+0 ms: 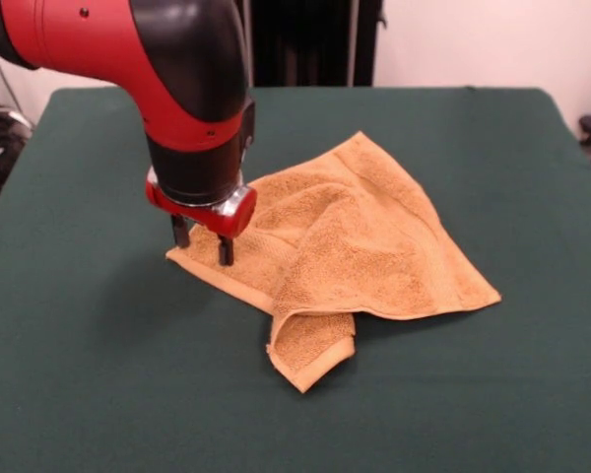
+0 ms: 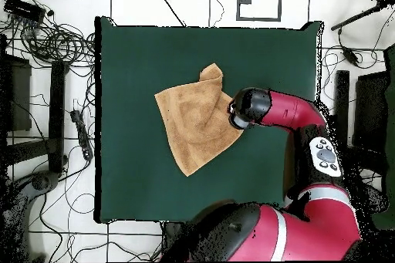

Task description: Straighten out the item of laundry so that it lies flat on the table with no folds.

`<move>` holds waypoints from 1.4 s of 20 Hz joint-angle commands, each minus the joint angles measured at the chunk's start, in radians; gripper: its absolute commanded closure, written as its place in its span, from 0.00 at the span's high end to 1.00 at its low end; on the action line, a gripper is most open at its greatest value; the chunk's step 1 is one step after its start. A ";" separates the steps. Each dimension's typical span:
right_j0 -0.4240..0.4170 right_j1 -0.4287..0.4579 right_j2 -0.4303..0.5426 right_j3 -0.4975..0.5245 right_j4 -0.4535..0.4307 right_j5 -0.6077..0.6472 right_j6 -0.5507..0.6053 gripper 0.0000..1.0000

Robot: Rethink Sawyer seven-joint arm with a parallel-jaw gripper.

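Gripper (image 1: 203, 243) fingers fully open, planted on crumpled towel's (image 1: 350, 251) corner; towel spreads away across table (image 1: 79, 345).

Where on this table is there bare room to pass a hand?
Bare table lies wide on every side of the towel, up to the table's edges. Crowded only where the end effector meets the towel's corner.

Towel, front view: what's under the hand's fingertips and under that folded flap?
The hand has two dark fingers standing apart on the towel corner. Under the folded flap, more towel or bare table; covered, cannot tell.
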State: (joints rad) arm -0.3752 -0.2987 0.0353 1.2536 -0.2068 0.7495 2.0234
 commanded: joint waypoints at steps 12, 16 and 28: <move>0.085 0.116 -0.005 0.111 0.040 -0.103 0.169 0.00; 0.088 0.102 -0.008 0.119 0.055 -0.078 0.159 0.00; 0.077 0.033 -0.042 0.169 0.034 -0.030 0.115 0.00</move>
State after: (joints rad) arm -0.3299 -0.2937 -0.0125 1.2588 -0.1651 0.7239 2.0234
